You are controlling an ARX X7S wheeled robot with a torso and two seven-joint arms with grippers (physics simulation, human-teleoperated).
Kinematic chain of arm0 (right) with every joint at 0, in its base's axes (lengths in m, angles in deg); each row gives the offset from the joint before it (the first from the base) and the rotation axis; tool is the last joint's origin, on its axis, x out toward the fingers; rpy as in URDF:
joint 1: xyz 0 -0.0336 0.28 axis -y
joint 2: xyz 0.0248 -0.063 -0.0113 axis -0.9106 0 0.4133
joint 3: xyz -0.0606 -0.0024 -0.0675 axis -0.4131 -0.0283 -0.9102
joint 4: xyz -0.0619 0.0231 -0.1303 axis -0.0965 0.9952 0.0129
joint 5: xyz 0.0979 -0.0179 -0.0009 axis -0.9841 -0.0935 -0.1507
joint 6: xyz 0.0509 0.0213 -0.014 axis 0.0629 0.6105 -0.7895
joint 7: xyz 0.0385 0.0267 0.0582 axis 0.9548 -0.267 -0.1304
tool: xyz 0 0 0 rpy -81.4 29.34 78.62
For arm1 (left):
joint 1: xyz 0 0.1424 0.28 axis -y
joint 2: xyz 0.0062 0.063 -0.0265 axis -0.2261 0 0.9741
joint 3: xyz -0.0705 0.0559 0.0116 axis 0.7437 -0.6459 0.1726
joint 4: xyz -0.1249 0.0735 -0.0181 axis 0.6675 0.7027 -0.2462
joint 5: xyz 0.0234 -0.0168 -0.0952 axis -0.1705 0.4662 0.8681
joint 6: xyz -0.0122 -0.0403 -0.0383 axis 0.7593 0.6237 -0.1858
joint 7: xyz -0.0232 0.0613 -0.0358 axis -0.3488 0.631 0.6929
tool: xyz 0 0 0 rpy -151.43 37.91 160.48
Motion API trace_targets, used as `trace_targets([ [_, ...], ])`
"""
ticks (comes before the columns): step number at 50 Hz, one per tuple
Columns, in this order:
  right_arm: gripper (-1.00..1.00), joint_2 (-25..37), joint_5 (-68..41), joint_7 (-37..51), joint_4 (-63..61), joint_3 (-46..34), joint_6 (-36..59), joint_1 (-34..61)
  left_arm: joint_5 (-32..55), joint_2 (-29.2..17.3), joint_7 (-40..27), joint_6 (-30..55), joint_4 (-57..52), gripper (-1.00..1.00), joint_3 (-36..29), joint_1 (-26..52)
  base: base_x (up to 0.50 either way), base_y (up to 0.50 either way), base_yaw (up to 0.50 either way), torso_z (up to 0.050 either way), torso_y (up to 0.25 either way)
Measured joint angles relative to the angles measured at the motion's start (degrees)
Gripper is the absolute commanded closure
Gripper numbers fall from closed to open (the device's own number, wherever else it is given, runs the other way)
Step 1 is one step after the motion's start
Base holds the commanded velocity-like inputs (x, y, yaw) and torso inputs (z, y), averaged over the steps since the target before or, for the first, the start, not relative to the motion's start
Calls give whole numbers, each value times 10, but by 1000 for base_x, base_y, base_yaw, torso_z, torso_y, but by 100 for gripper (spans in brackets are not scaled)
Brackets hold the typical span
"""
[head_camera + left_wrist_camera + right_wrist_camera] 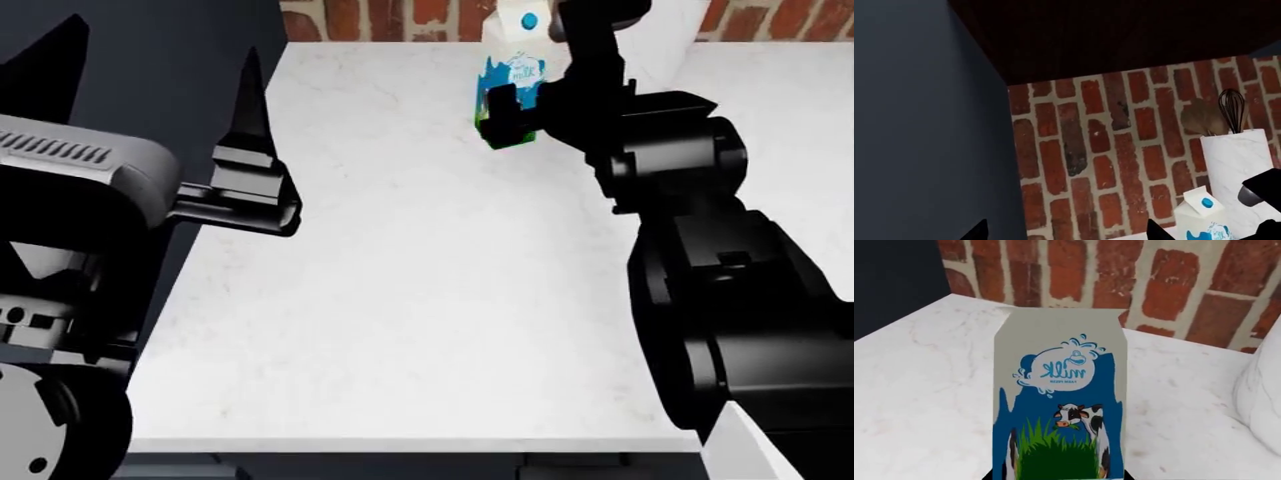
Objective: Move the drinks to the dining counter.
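With my right gripper point(505, 118) at the milk carton point(1059, 405), upright near the worktop's point(400, 300) back edge, I should pinch low and squarely; whether it's clamped, I can't tell.

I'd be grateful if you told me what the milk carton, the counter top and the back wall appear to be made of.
The milk carton looks like matte printed paperboard: flat folded panels, gabled top, cow artwork. The counter top looks like polished white marble or an imitation: faint grey veining. The back wall looks like rough red brick with pale mortar joints. As renders, these are looks only.
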Motion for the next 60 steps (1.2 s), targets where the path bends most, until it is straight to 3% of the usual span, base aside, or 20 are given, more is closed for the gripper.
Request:
trace_targets([
  [15, 100, 5, -2, 18, -18, -7, -9, -2, 9, -10, 24, -35, -7, -100, 12, -24, 0, 0, 0, 0, 0],
  [25, 100, 29, -8, 25, -343, -6, 140, -109, 33, -24, 12, -37, -21, -100, 24, -28, -29, 0, 0, 0, 0],
  [39, 100, 48, -24, 33, -725, 5, 310, -226, 62, -25, -11, -22, -34, -100, 24, -10, -487, 1, 0, 0, 0],
  [48, 100, 50, -35, 35, -851, 4, 373, -252, 67, -25, -16, -17, -37, -100, 20, -4, -500, 0, 0, 0, 0],
  [60, 100, 45, -50, 35, -917, -2, 411, -260, 62, -30, -13, -24, -38, -100, 21, -14, -333, 0, 0, 0, 0],
])
